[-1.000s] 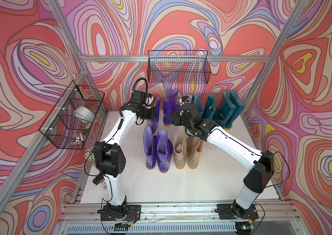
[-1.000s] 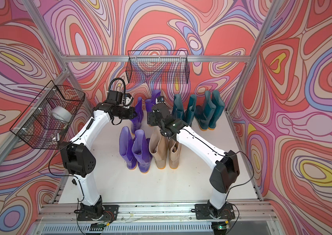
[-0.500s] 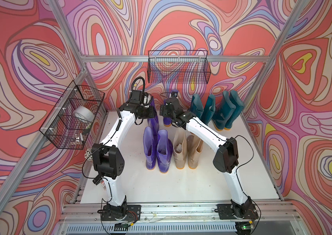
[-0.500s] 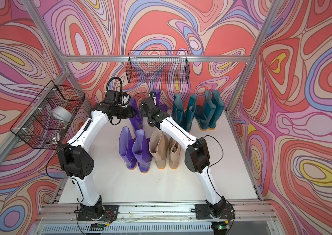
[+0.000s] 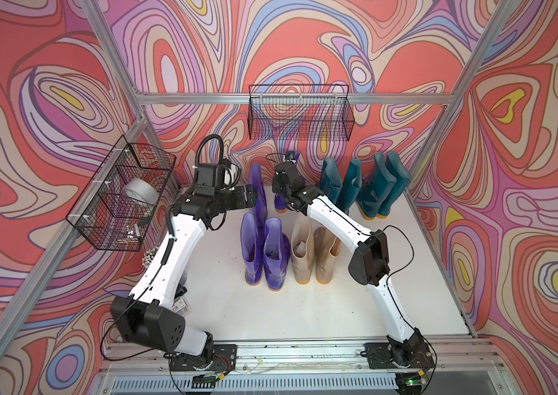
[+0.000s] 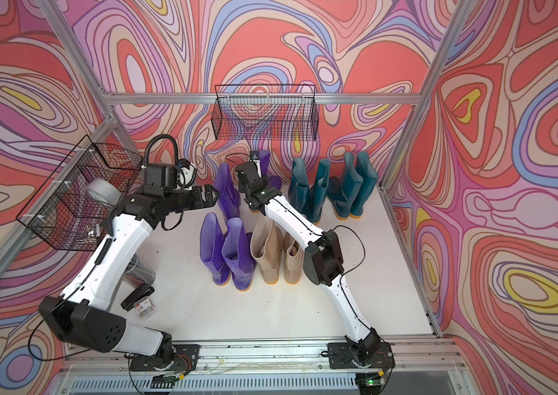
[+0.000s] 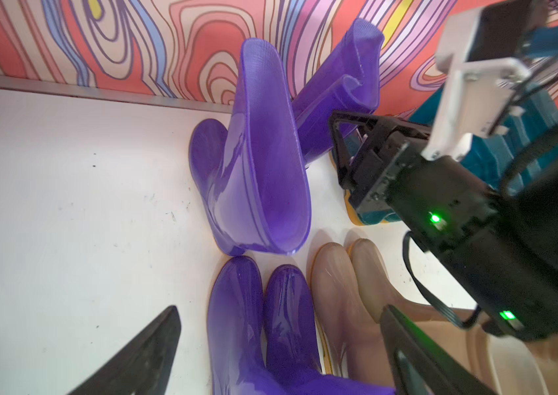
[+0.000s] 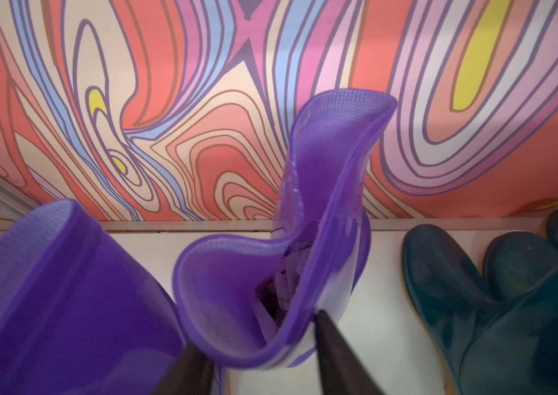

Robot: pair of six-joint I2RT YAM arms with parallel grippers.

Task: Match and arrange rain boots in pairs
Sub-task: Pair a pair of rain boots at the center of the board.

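Two purple rain boots [image 5: 263, 253] and two beige ones [image 5: 315, 253] stand as pairs at mid-table. Several teal boots [image 5: 359, 184] line the back right. A single purple boot [image 5: 258, 191] [image 7: 257, 171] stands upright behind the purple pair. My left gripper [image 5: 253, 198] [image 7: 281, 345] is open just beside it, holding nothing. A second purple boot [image 6: 265, 160] [image 8: 322, 205] leans at the back wall. My right gripper [image 5: 275, 186] [image 8: 263, 362] is closing on its shaft, which is squashed and folded between the fingers [image 8: 332, 349].
A wire basket [image 5: 120, 205] holding a tape roll [image 5: 140, 193] hangs on the left wall. Another wire basket [image 5: 299, 116] hangs on the back wall above the boots. A clear cup [image 6: 140, 273] and a staple box [image 6: 140, 301] lie by the left arm.
My left gripper opened and let go of the upright purple boot. My right arm moved left and down to the leaning purple boot and began closing on its shaft.
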